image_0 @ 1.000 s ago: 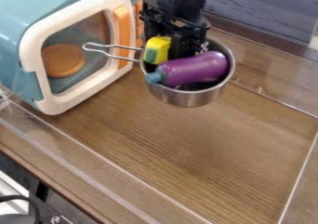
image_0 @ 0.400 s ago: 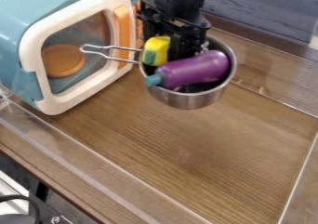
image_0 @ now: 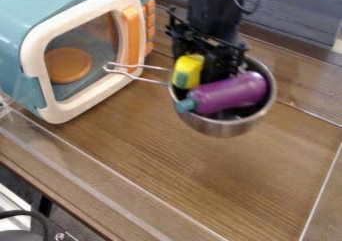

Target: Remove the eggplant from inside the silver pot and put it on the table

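Clock directions are referring to the camera view. The desk (image_0: 167, 170) is extending below the work area. The toy microwave (image_0: 24, 35) is standing at the 10 o'clock side. The silver pot (image_0: 230, 127) is sitting right of center, its wire handle (image_0: 139, 66) pointing toward 10 o'clock.

The hand (image_0: 214, 67) is reaching in from 12 o'clock, its dark fingers crowding the far side of the pot. Its grip is holding the pot by its rim.

The eggplant (image_0: 230, 92) is lying inside the pot, its blue-green stem cap (image_0: 187, 105) pointing toward 8 o'clock at the rim. It is looking like light, stiff, glossy plastic, probably slippery but not fragile. The thick middle is offering the best hold, with fingers closing across its width; the tapering cap end is inviting a slip.

The eggplant is lying at the hand's 5 o'clock side, close by; contact is not showing clearly. The yellow piece (image_0: 189, 69) is lying at the eggplant's 11 o'clock side, possibly obstructing a finger.
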